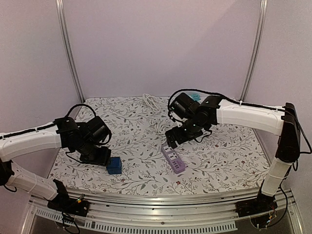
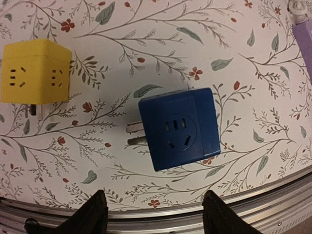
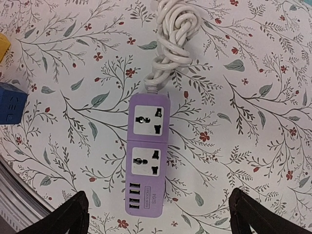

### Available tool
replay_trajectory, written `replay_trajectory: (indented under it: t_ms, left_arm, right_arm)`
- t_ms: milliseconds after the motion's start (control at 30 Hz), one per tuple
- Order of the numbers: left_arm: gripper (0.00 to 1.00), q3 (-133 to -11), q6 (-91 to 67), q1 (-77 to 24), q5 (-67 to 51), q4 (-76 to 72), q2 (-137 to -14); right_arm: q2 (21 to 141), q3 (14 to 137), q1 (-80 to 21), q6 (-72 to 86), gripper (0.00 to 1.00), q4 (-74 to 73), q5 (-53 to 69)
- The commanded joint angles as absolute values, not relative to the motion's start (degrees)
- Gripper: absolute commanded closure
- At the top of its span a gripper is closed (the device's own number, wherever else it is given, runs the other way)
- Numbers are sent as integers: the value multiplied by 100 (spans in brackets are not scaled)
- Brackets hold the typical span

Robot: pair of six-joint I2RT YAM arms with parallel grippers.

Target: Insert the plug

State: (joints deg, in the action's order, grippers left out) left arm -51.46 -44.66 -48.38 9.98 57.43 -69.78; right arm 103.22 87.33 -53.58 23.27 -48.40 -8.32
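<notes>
While the left gripper [image 2: 155,201] hovers with jaws partly spread and nothing between them, the blue cube-shaped plastic plug adapter [image 2: 178,129] lies on the floral-print tablecloth [image 2: 253,68] just beyond its fingertips. Its metal prongs point sideways toward the yellow plastic cube adapter [image 2: 34,73]. Right gripper [image 3: 159,197] is spread wide, empty, over the purple plastic power strip [image 3: 147,151] with knotted white cord [image 3: 170,34]. Strip and blue adapter lie apart.

yellow cube adapter [image 2: 34,70]: on floral cloth [image 2: 146,29] | teal object [image 1: 195,96]: back edge
</notes>
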Motion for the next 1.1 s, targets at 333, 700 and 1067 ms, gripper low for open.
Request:
replay_trajectory:
  t_ms: [333, 700, 1067]
  left_arm:
    - [46, -5136, -4770, -4861, 935, 5352, -7833]
    - [43, -4564, -4964, -4702, -540, 3771, -7708]
    - [43, -5578, -3913, -4724, -340, 4785, -8132]
  right_arm:
    - [9665, 8164, -5290, 2744, 1, -4889, -1183]
    - [9466, 7998, -5289, 2896, 1, -4895, -1290]
    - [9510, 8042, -5291, 2857, 1, -4862, -1334]
